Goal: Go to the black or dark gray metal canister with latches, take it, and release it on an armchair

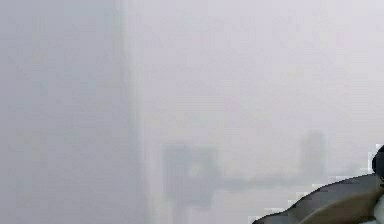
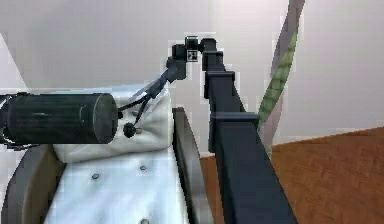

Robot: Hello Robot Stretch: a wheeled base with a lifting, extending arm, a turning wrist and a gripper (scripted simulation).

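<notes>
A dark grey ribbed canister point(image 2: 58, 120) hangs sideways at the arm side view's left, over the white cushion point(image 2: 120, 175) of an armchair with a grey rim point(image 2: 188, 150). The dark arm point(image 2: 235, 130) rises from the bottom edge, and the gripper point(image 2: 130, 115) reaches left from its far end, its thin fingers point(image 2: 150, 90) ending at the canister's right end. The canister hangs in the air in front of the cushion's raised back, so the gripper holds it. In the forward view, a dark curved edge of the armchair point(image 1: 335, 198) shows at the bottom right.
A tall, leaning, pale green and pink stem point(image 2: 282, 70) stands right of the arm against a white wall. Brown wooden floor point(image 2: 335, 175) spreads over the arm side view's lower right. Pale wall lies ahead in the forward view.
</notes>
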